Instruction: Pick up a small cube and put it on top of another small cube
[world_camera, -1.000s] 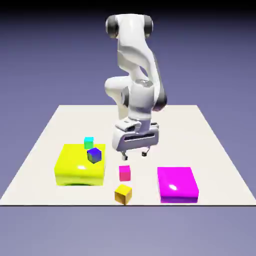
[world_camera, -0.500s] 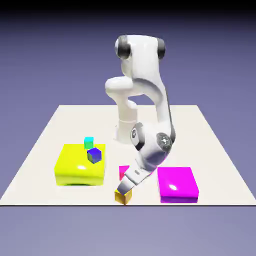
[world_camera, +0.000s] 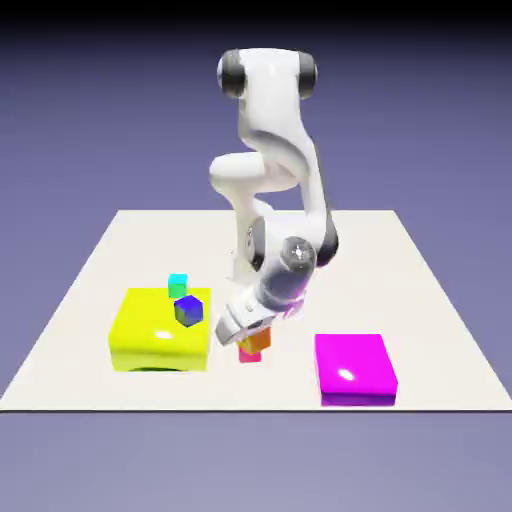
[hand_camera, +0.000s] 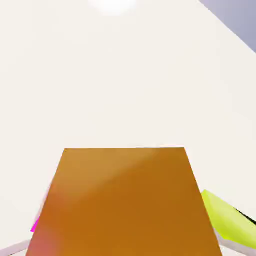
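No text, label, brand, number or sign can be read in either view. In the exterior view, small dark marks show on the round joint cap (world_camera: 298, 252) of the white arm (world_camera: 272, 110), but they are too small to make out, and may perhaps be only fittings or shading rather than lettering. The hand view shows plain surfaces, with no letters or figures that can be read on any of them.
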